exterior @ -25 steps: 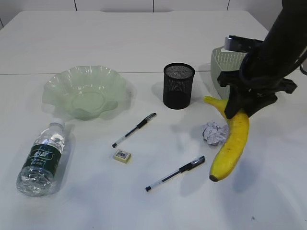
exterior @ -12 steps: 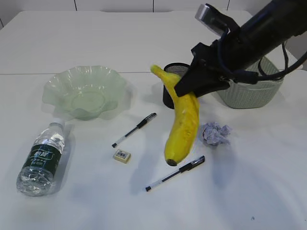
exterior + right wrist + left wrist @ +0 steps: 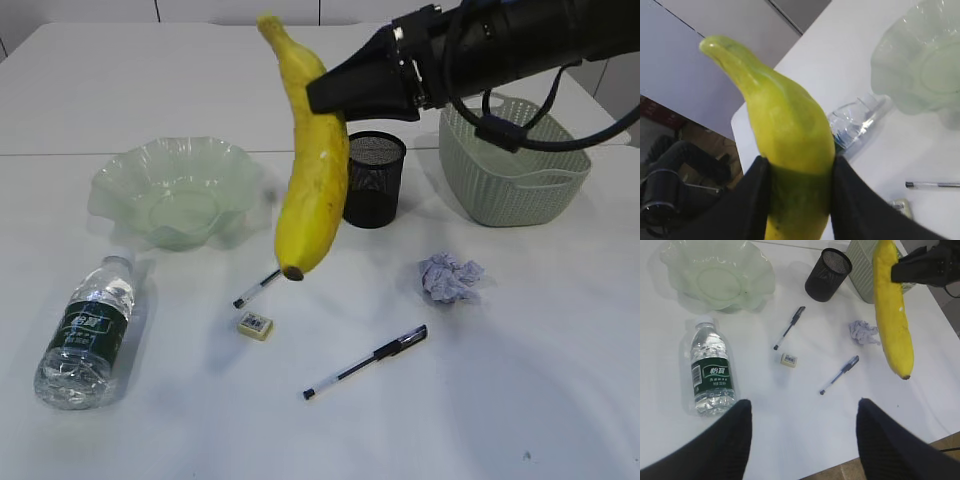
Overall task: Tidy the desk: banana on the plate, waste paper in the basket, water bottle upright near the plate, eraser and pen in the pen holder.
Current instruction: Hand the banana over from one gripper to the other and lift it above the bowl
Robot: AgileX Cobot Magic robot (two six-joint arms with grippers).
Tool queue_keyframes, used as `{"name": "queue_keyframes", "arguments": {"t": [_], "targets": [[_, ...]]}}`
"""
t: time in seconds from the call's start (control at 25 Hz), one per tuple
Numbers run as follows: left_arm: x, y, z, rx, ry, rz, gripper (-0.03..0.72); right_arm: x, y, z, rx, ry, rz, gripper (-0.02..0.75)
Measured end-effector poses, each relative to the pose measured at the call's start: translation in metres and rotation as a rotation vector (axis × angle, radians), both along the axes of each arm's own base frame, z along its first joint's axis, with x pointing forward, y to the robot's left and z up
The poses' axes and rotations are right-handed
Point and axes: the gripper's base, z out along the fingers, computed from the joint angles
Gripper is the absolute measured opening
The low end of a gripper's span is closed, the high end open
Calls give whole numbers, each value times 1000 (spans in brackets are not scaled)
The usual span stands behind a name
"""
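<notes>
While my right fingers (image 3: pixel 796 195) clenched the banana (image 3: pixel 312 160) hanging upright, the plate (image 3: pixel 120 190) lay down-left; my left fingers (image 3: pixel 802 440) hung released.

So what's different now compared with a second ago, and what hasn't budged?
The right gripper, its fingers shut on the banana throughout, carried it up off the table and leftward, from beside the basket to hanging in front of the pen holder, nearer the plate. Nothing was released. The bottle, both pens, eraser and waste paper stayed put.
</notes>
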Motion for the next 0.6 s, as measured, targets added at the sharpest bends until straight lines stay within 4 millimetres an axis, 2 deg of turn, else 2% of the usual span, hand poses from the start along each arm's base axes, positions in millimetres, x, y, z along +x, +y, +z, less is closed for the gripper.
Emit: {"name": "queue_keyframes", "arguments": {"t": [0.28, 0.6], "targets": [[2, 0, -1, 0, 8, 0, 465, 3, 3, 10, 123, 12, -36, 240], [28, 1, -5, -9, 47, 23, 464, 3, 4, 13, 150, 16, -44, 240]]}}
